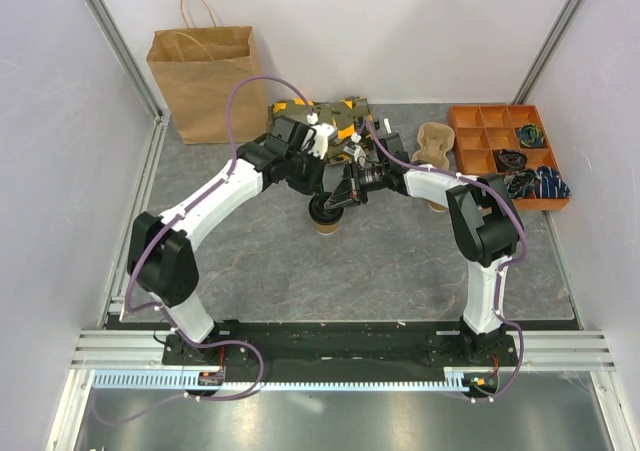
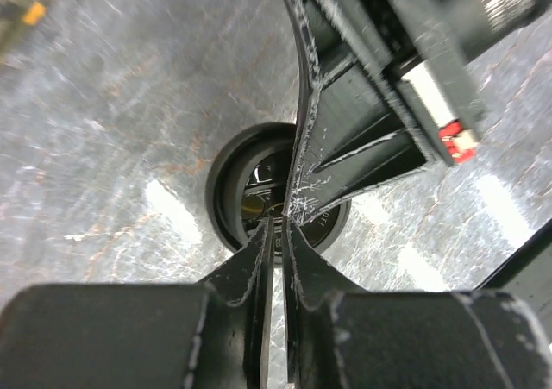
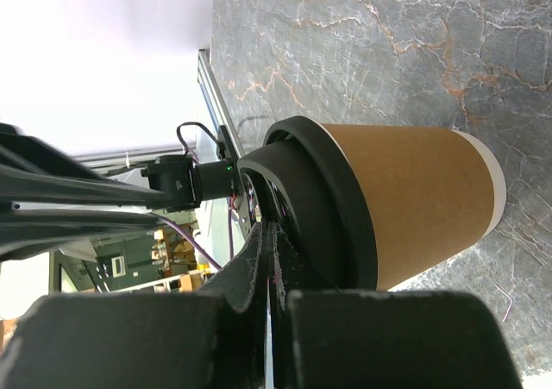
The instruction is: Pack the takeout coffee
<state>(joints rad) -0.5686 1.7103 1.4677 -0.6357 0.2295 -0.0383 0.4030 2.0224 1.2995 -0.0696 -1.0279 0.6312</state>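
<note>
The takeout coffee (image 1: 325,216), a brown paper cup (image 3: 414,199) with a black sip lid (image 3: 323,208), stands upright on the grey table between the two arms. Both grippers meet over its lid. My left gripper (image 1: 318,193) points down at the lid (image 2: 228,191); its fingers (image 2: 259,251) are almost together with only a thin slit and nothing between them. My right gripper (image 1: 338,199) comes in from the right, and its fingers (image 3: 250,260) are shut, tips resting against the lid's top by the rim. Seen from the left wrist, the right gripper's fingers (image 2: 345,139) cross over the lid.
A brown paper bag (image 1: 205,81) with handles stands open at the back left. A green and yellow cloth (image 1: 340,116) lies behind the grippers. A pulp cup carrier (image 1: 432,143) and an orange compartment tray (image 1: 500,136) with small items sit at the back right.
</note>
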